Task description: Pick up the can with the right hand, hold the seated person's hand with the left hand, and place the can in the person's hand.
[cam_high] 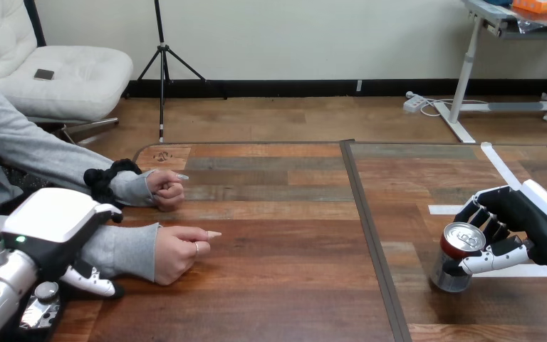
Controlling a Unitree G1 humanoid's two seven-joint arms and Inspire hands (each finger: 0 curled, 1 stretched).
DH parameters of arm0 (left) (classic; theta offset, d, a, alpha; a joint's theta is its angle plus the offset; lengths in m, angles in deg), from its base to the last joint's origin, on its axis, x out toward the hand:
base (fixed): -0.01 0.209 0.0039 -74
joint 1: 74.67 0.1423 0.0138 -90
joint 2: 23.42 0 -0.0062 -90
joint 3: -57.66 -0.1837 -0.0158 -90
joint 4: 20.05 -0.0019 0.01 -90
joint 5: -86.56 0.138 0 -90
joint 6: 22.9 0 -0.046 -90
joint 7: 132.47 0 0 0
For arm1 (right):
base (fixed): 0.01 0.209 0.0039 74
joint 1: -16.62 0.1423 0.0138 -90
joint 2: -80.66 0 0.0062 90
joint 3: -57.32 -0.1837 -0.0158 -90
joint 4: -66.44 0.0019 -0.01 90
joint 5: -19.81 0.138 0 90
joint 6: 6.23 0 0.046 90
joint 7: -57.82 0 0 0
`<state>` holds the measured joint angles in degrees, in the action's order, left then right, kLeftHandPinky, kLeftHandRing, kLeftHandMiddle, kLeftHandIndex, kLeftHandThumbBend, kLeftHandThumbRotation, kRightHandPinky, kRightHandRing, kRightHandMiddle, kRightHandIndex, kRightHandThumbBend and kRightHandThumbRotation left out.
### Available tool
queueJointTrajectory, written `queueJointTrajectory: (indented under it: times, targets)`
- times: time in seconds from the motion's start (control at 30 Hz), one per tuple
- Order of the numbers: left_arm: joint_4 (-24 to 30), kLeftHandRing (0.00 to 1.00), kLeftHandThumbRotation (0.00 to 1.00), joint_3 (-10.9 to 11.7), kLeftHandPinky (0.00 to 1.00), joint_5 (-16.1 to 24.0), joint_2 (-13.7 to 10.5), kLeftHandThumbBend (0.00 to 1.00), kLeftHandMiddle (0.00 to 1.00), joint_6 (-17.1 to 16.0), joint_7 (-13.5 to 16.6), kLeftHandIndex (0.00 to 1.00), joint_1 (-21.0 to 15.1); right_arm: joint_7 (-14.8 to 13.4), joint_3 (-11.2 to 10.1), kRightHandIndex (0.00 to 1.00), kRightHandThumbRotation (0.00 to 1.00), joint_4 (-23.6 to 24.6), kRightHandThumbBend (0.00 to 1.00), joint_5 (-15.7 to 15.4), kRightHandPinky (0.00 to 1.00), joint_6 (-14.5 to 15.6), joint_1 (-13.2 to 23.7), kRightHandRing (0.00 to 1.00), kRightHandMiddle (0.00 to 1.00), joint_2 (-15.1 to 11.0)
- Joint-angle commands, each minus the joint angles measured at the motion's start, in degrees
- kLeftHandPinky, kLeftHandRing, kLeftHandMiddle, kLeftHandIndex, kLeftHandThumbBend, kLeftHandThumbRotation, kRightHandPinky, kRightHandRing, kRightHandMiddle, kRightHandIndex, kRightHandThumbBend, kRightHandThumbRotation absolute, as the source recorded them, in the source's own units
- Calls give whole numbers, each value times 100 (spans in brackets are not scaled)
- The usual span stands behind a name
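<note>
A silver can (pixel 456 260) with a red rim stands on the table at the right. My right hand (pixel 513 214) comes in from the right edge and is shut on it, fingers curled round its far side and thumb (pixel 488 261) across its near side. My left hand (pixel 60 221) is at the lower left, against the grey sleeve of the person's nearer forearm (pixel 121 249). The person's nearer hand (pixel 181 249) rests on the table as a loose fist, one finger pointing right. The person's farther hand (pixel 165 189) lies closed on the table behind it.
A dark seam (pixel 370 235) runs front to back down the wooden table (pixel 278 285), between the person's hands and the can. White tape strips (pixel 500 165) lie on the table near my right hand.
</note>
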<state>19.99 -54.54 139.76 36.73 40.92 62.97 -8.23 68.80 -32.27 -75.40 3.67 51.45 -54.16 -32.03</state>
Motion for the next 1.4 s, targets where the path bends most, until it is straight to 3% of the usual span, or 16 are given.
queueJointTrajectory:
  times: [0.0, 0.3, 0.7, 0.93, 1.37]
  targets:
    - [-101, 79, 49, -228, 74, 128, 42, 100, 81, 15, -19, 79, -563, -51, -54, 43, 0, 217, 77, 73, 34, -91, 413, 37, 41, -118]
    - [-295, 80, 52, -449, 75, 249, 93, 100, 82, 98, -148, 81, -782, -36, -52, 43, 0, 288, 77, 61, 33, -37, 393, 36, 41, -136]
    - [-627, 80, 51, -672, 76, 248, 170, 100, 82, 79, -108, 81, -1006, 27, -90, 43, 0, 319, 76, 146, 33, -84, 378, 36, 41, -127]
    - [-663, 80, 49, -648, 76, 52, 203, 100, 82, 20, -319, 81, -1059, -5, -93, 43, 0, 369, 77, 114, 33, -52, 358, 36, 41, -138]
    - [-872, 80, 47, -791, 77, 111, 253, 100, 83, 91, -615, 81, -1229, 91, -112, 43, 0, 364, 76, 166, 33, -38, 368, 36, 41, -142]
